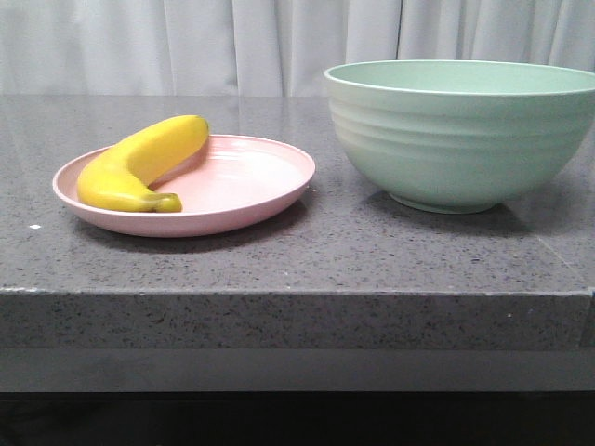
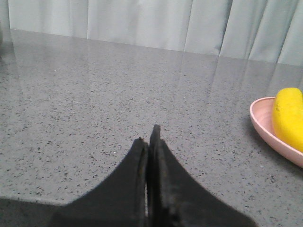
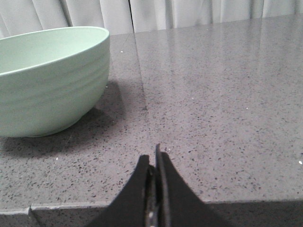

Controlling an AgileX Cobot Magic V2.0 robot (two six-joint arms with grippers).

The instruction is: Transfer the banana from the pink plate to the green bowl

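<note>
- The curved, smooth bright-yellow banana lies on the left half of the shallow round pale-pink plastic-looking plate, its dark stem tip toward the near rim and its far end reaching over the back rim.
- The large, deep, ridged mint-green bowl stands just to the plate's right; only a strip of its inside shows, and nothing is seen in it.
- As I judge it, the transfer has not begun: the fruit is untouched on the plate, so the reach, the grasp, the lift over the tall bowl wall and the release are all left.
- The left gripper has its dark fingers pressed together with nothing between them, low over bare counter, the plate's edge off to one side.
- The right gripper is likewise closed up and empty, near the counter's edge, with the bowl just ahead and to the side.
- Neither arm shows in the front view.
- The surface is a speckled grey stone-like counter with a thick front edge, slightly glossy.
- Behind it hangs a pale pleated curtain; nothing more of the room is visible.
</note>
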